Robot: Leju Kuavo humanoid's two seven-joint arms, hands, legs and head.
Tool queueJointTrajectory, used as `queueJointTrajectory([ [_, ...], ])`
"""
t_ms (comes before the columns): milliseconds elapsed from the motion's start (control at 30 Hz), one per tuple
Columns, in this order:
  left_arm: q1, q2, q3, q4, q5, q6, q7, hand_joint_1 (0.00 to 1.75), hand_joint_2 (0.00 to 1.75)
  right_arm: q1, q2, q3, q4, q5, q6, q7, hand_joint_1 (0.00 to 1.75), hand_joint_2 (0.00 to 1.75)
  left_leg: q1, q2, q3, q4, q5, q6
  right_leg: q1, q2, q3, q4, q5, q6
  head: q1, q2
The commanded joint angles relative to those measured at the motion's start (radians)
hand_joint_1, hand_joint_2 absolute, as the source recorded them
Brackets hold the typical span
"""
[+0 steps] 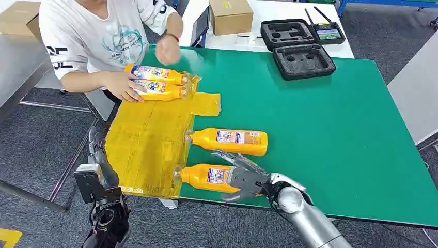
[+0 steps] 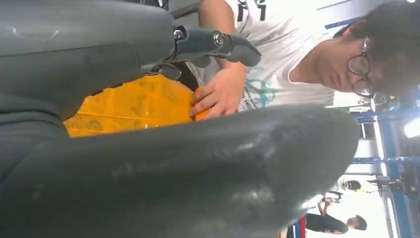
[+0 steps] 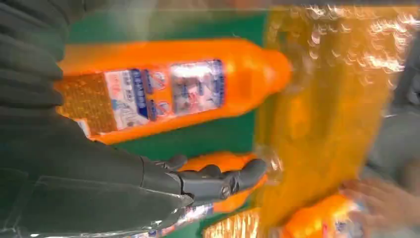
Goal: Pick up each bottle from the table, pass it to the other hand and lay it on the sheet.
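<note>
Now the right hand [image 1: 241,178] is at the near bottle [image 1: 206,176], which lies on its side at the front edge of the green tabletop [image 1: 330,119]. Its long axis runs left to right: the cap end points to the yellow sheet [image 1: 147,139] and touches its edge, and the base end is under the hand. The fingers are spread over the top of the bottle and the thumb is below it on the front side, so the hand is over the body, but it is open and not clamped. In the right wrist view the dark fingers [image 3: 218,181] reach over the second bottle [image 3: 168,89], which lies just beyond this bottle, parallel to it. In the head view this second bottle [image 1: 230,140] is a little further from the robot. The left hand [image 1: 98,181] is raised beside the left edge of the tabletop, next to the sheet, with nothing in it that I can see; its fingers are not clear enough to judge. So the right hand is much nearer. A person [image 1: 93,31] at the far end holds two more bottles [image 1: 157,82] on the sheet.
</note>
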State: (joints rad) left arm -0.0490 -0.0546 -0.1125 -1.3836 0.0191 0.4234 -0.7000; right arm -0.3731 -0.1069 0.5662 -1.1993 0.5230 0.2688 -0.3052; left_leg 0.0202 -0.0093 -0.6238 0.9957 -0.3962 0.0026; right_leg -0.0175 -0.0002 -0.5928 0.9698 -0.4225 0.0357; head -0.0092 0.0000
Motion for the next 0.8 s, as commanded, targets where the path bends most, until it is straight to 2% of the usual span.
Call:
queueJointTrajectory([
  [33,-0.016,-0.002,0.015,0.048,-0.005,0.001,0.002,0.0,0.0,-0.104,-0.077,0.123,0.112,-0.001,-0.124,0.011,0.0,1.75,0.0,0.002,0.003,-0.001,-0.002,0.001,0.0,0.002,0.003,-0.001,-0.001,-0.001,0.0,0.0],
  [133,-0.013,-0.003,0.015,0.042,-0.01,0.004,0.002,0.0,0.0,-0.106,-0.078,0.124,0.116,-0.001,-0.127,0.011,0.0,1.75,0.0,0.004,0.007,0.0,-0.004,0.001,0.001,0.003,0.006,-0.001,-0.002,-0.002,0.0,0.0],
  [267,-0.002,-0.003,0.012,0.004,-0.033,0.008,0.002,0.0,0.0,-0.104,-0.081,0.119,0.102,-0.006,-0.139,0.011,0.0,1.75,0.0,0.002,0.002,0.0,-0.002,0.0,0.0,0.001,0.001,-0.001,-0.001,-0.001,0.0,0.0],
  [300,-0.001,-0.003,0.012,0.005,-0.034,0.009,0.002,0.0,0.0,-0.104,-0.08,0.114,0.099,-0.009,-0.143,0.011,0.0,1.75,0.0,0.003,0.007,0.001,-0.005,0.001,0.001,0.002,0.007,0.0,-0.004,-0.003,0.0,0.0],
  [333,-0.002,-0.002,0.014,0.007,-0.033,0.007,0.002,0.0,0.0,-0.102,-0.082,0.109,0.092,-0.01,-0.151,0.012,0.0,1.75,0.0,0.003,0.002,0.0,-0.002,0.001,0.0,0.002,0.002,0.0,-0.001,-0.001,0.0,0.0],
  [467,0.0,-0.003,0.02,0.005,-0.032,0.007,0.002,0.0,0.0,-0.095,-0.082,0.109,0.078,-0.006,-0.158,0.01,0.0,1.75,0.0,0.002,0.001,0.0,-0.002,0.001,0.0,0.001,0.001,0.0,-0.001,-0.001,0.0,0.0],
  [800,0.007,-0.003,0.025,-0.007,-0.036,0.0,0.002,0.0,0.0,-0.065,-0.075,0.135,0.002,0.034,-0.192,0.009,0.0,1.75,0.0,0.003,0.005,0.0,-0.004,0.001,0.001,0.002,0.004,0.0,-0.003,-0.002,0.0,0.0],
])
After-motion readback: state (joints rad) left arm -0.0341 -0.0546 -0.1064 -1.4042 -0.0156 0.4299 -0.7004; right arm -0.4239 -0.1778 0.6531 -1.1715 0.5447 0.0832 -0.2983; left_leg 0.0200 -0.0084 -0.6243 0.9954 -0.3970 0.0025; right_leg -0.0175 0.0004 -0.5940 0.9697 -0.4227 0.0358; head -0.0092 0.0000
